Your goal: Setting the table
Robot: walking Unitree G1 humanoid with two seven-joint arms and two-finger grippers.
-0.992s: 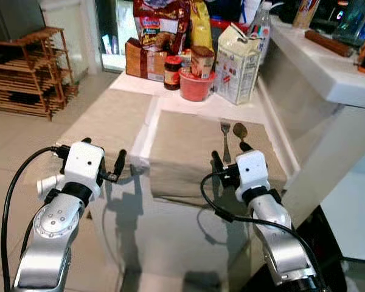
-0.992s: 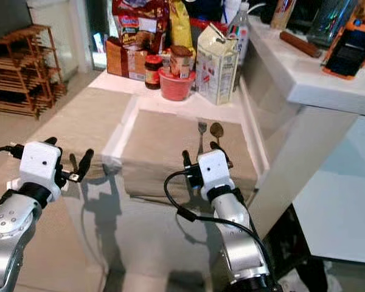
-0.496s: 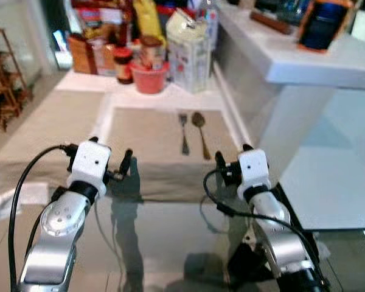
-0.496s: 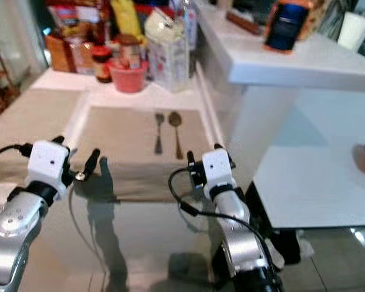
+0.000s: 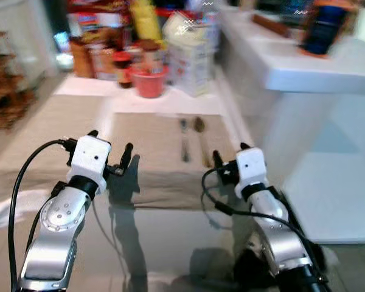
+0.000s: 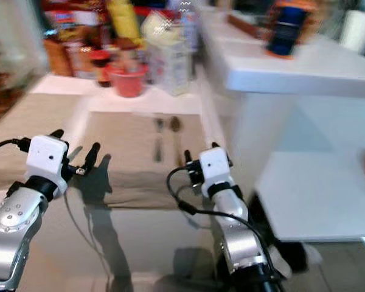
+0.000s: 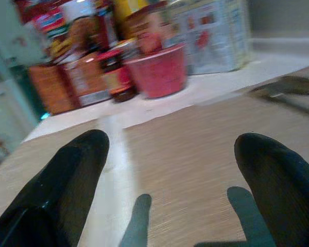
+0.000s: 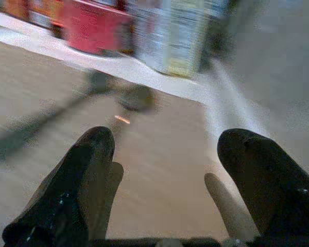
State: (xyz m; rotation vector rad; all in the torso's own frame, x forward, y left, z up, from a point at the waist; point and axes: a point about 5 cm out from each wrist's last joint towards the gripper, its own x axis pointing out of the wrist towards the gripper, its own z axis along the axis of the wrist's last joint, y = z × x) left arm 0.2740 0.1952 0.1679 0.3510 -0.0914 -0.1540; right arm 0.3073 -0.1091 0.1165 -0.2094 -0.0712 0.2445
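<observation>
Fork (image 5: 184, 139) and spoon (image 5: 200, 137) lie side by side on the beige placemat (image 5: 152, 152), handles toward the robot, just ahead of the nearer right gripper (image 5: 228, 157); both it and the left gripper (image 5: 109, 148) have fingers spread, empty.

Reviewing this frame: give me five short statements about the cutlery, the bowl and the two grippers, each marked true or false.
1. A fork and spoon lie side by side on the placemat. True.
2. The left gripper holds the fork. False: it is open and empty.
3. The red bowl stands beyond the placemat. True.
4. The right gripper is shut. False: it is open.
5. The spoon sits in the bowl. False: it lies on the placemat.
</observation>
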